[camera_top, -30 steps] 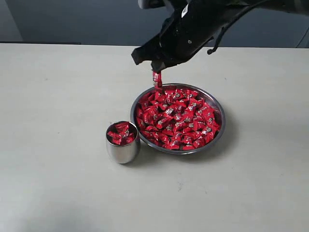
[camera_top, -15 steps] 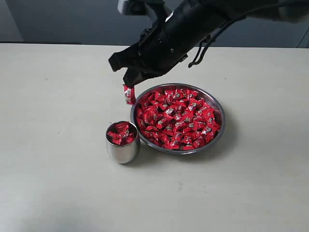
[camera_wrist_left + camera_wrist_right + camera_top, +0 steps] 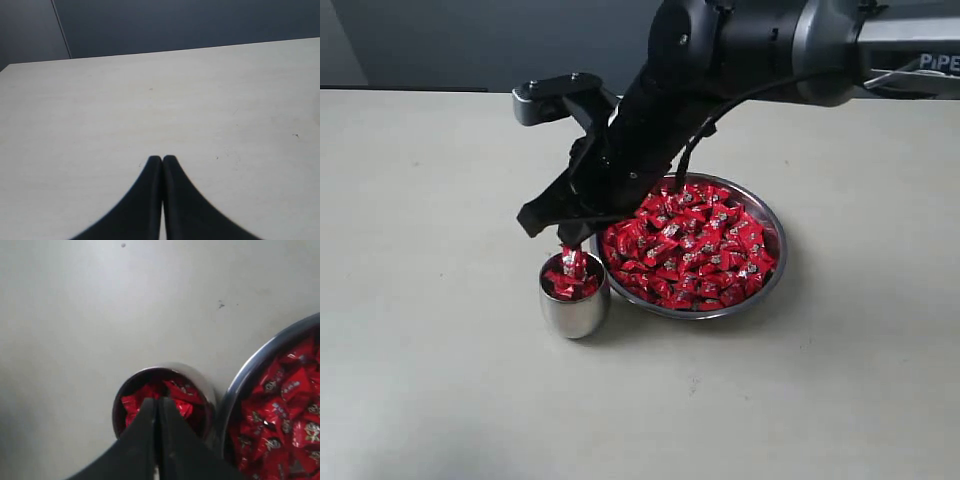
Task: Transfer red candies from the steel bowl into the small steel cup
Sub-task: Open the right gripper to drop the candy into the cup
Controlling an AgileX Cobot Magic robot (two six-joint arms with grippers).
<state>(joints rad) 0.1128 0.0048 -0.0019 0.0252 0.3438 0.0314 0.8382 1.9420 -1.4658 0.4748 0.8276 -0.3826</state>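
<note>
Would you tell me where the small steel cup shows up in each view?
Exterior: small steel cup left of the steel bowl, under the right gripper's red candy.
Left wrist: not in it.
Right wrist: cup just beyond the gripper's tips, beside the bowl rim.
Shared landmark: the steel bowl.

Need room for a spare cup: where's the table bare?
Bare: table left of the cup, the strip nearer the camera, and right of the bowl. Crowded: between cup and bowl; right gripper holds a candy over the cup.
</note>
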